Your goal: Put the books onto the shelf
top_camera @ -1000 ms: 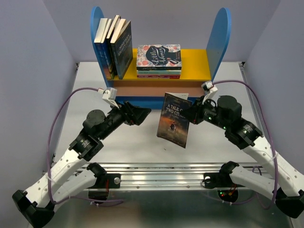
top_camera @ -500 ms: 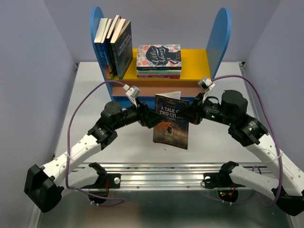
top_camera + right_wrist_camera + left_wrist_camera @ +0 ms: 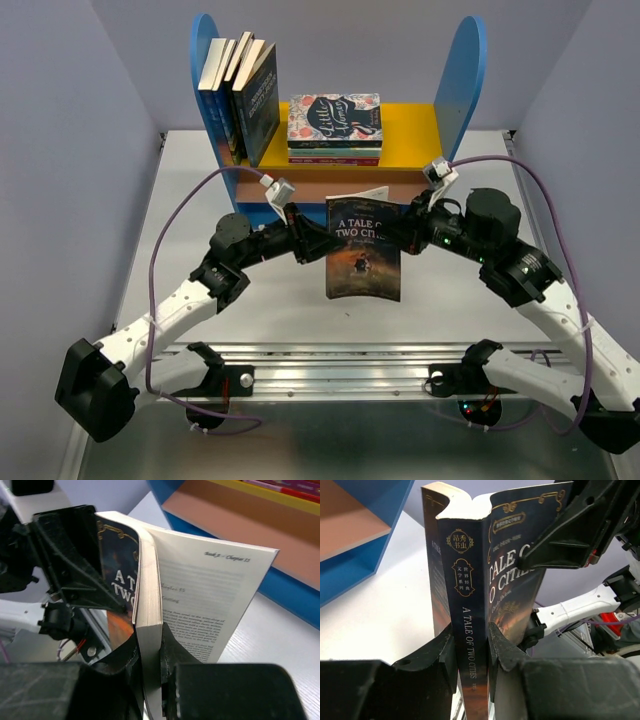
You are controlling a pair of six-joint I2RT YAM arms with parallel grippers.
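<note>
The Tale of Two Cities paperback is dead centre in the overhead view. It stands upright with its front cover facing the camera, in front of the shelf and not on it. Both claws have hold of it.

The left claw reaches in from the left of the frame and is clamped on the spine. The left wrist view makes that obvious: there's a finger pressed against each side of the spine, right where the title runs down it.

The right claw comes in from the right and is clenched on the open page edge. In the right wrist view its fingers pinch a thick block of pages together with the front cover. A printed page splays out toward the right of that frame.

The book's bottom edge hangs well above the white desk.

On the shelf, the upright paperbacks lean against the left blue panel at the upper left, standing on the yellow board. The Little Women stack lies flat just to their right, mid-board. The salmon board is the lower one, right behind the held book.
</note>
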